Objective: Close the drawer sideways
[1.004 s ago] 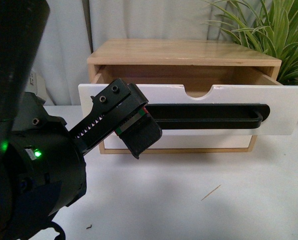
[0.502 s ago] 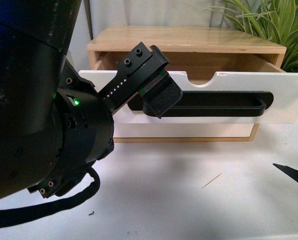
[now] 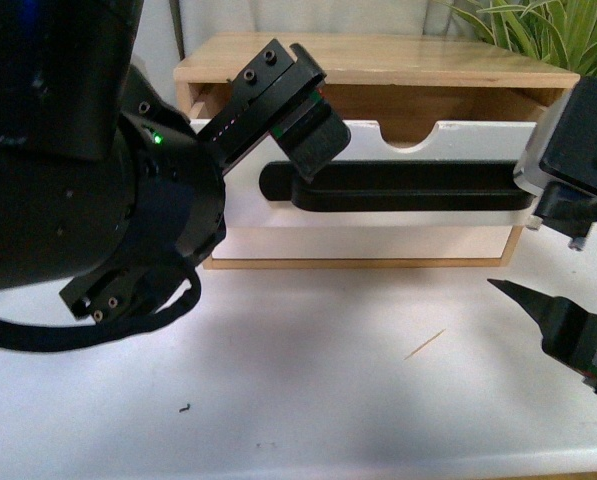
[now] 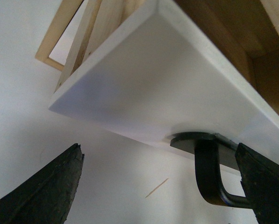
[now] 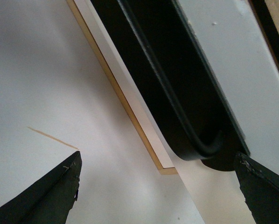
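Front view: bright, even lighting; a soft shadow lies on the white table (image 3: 328,420) below the drawer (image 3: 478,145). Left arm (image 3: 68,190), frame left, is dark and out of focus. Wrist views are slightly soft.

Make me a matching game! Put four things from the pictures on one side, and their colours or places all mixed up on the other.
Things:
1 drawer
2 handle
3 plant
4 stick

Clues:
A green, behind the cabinet's right end
B white, with a notch on top
C thin, lying on the table
D black, a long bar

Pairs: 1-B, 2-D, 3-A, 4-C
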Available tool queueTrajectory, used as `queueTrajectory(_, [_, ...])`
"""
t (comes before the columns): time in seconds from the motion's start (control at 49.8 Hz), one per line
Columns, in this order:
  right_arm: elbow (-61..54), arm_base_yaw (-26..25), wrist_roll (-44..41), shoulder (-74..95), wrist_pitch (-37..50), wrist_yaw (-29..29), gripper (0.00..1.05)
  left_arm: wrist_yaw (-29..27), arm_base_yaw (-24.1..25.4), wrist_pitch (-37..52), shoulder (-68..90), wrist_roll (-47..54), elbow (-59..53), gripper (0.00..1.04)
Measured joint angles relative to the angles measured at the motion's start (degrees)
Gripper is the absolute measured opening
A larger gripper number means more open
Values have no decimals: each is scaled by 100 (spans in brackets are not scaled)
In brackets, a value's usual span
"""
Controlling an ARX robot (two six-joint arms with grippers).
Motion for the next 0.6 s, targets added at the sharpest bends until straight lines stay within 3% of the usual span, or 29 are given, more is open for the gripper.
queueTrajectory(0.602, [1552,15,114,1523,164,367,96,603,529,-470,1340,317,1692,99])
